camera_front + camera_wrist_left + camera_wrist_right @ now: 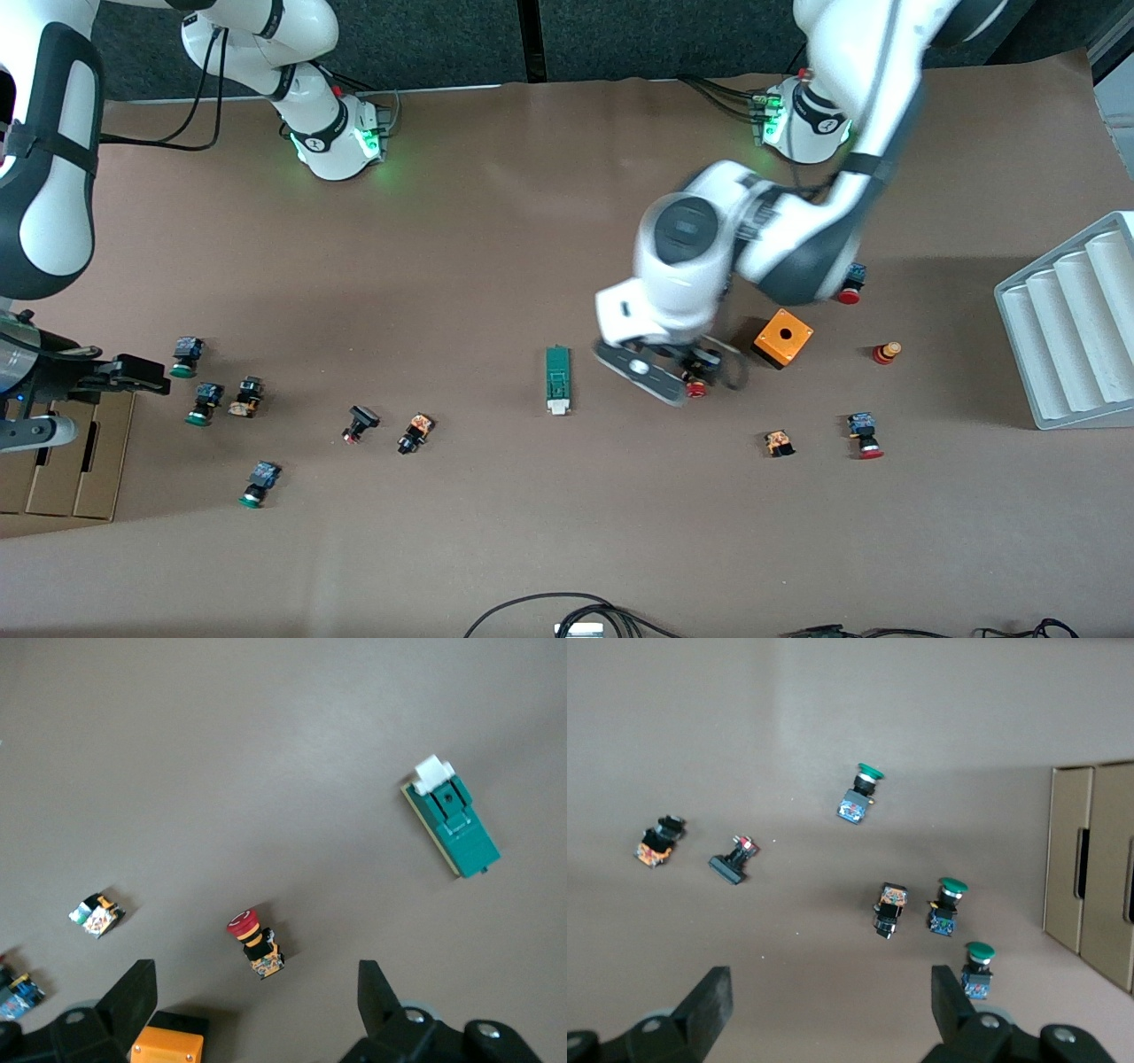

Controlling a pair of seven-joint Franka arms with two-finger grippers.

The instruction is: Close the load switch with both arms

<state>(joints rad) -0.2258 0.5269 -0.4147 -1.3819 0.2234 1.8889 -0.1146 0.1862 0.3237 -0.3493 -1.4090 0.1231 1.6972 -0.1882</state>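
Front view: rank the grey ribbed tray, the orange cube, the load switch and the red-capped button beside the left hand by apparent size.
1. Grey ribbed tray, partly cut off by the frame.
2. Orange cube and load switch: too alike to rank, one squat, one long and narrow.
3. Red-capped button, partly hidden.

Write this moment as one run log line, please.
load switch: untouched on table | left hand: open, above red button | right hand: open, waiting
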